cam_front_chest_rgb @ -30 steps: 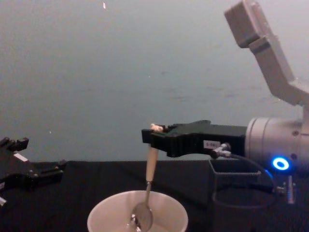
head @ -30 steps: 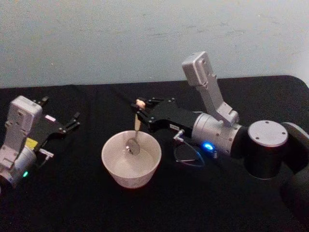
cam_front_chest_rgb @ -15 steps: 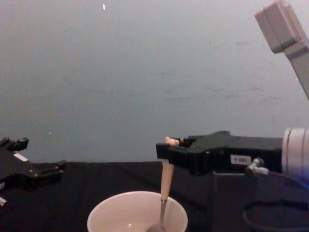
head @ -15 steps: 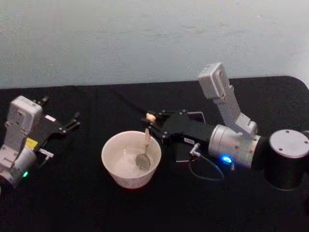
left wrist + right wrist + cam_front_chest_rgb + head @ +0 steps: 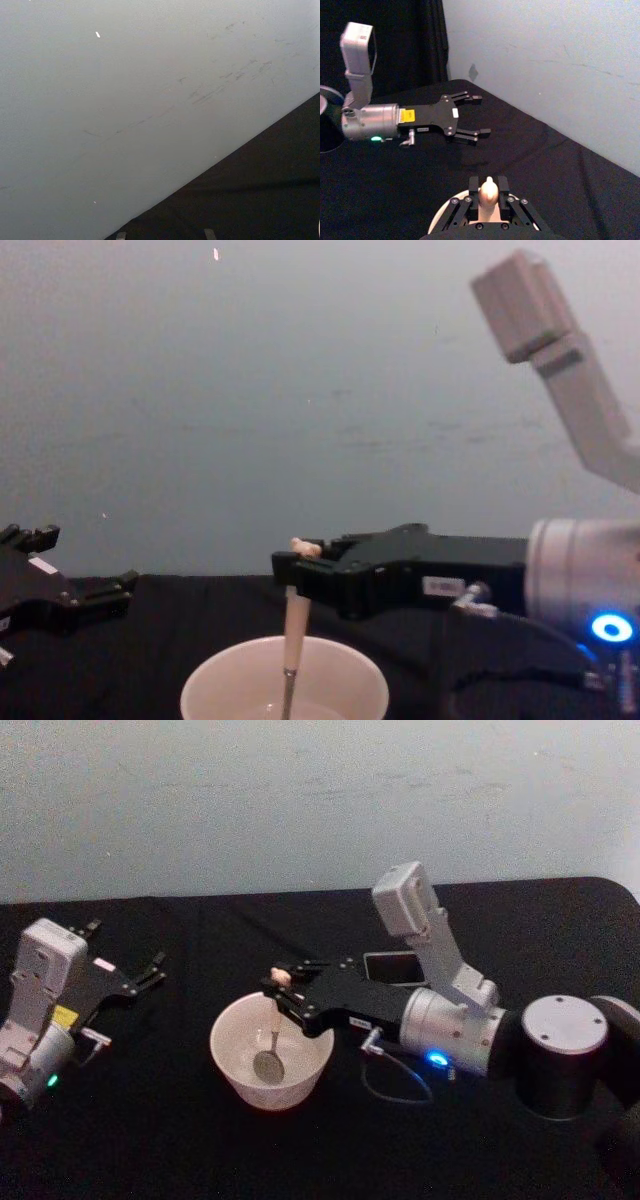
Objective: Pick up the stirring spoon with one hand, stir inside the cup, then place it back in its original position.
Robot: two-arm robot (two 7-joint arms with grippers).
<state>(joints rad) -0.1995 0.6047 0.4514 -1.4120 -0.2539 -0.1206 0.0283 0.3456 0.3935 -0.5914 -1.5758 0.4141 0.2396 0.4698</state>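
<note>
Right gripper (image 5: 283, 982) at frame centre in head view, clamped on beige handle of spoon (image 5: 273, 1038) just under knob. Spoon near upright, bowl end down inside cup (image 5: 225, 1060), lower centre-left on black table (image 5: 150, 1140). Left gripper (image 5: 125, 948) parked far left, fingers spread, empty.

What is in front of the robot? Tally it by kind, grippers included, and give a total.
cup: 1
stirring spoon: 1, standing in the cup
dark holder box: 1
grippers: 2 (left gripper open, off to the side; right gripper shut on the spoon)
Total: 5
</note>
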